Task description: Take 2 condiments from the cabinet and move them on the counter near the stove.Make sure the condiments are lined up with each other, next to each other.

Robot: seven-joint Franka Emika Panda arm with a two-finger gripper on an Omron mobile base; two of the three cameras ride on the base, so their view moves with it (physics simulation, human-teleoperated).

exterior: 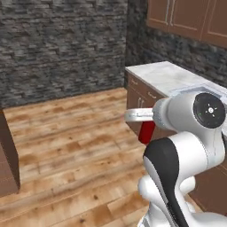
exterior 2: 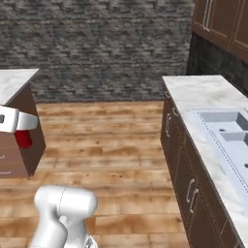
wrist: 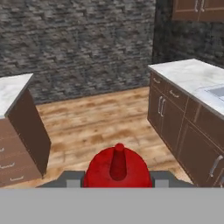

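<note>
The red bottle (wrist: 117, 168) is seen from above at the bottom centre of the hand view: a rounded, glossy red body with a slim conical cap pointing up at the camera. It is clamped between the gripper (wrist: 117, 179) fingers (wrist: 72, 178), whose dark grey tips are pressed against its two sides.

In the left base view the bottle (exterior: 146, 131) shows as a slim red shape hanging just below the white hand, at mid-frame, in front of the brown drawers. In the right base view only a small red patch (exterior 2: 23, 138) is seen under the white hand at the left edge, held in the air, well apart from any surface.

A white marble counter (exterior: 162, 75) with faint grey veins runs along the right of all three views, over brown wood doors with slim silver handles. A sunken grey sink (exterior 2: 227, 127) is shown best in the right base view. A second marble-topped island (wrist: 11, 92) with drawers stands at the left of the hand view. Brown panelled cabinets (exterior: 186, 17) hang at upper right. The floor (exterior: 75, 146) is of warm wooden planks; the back wall (exterior 2: 97, 43) is of rough dark grey stone.
</note>
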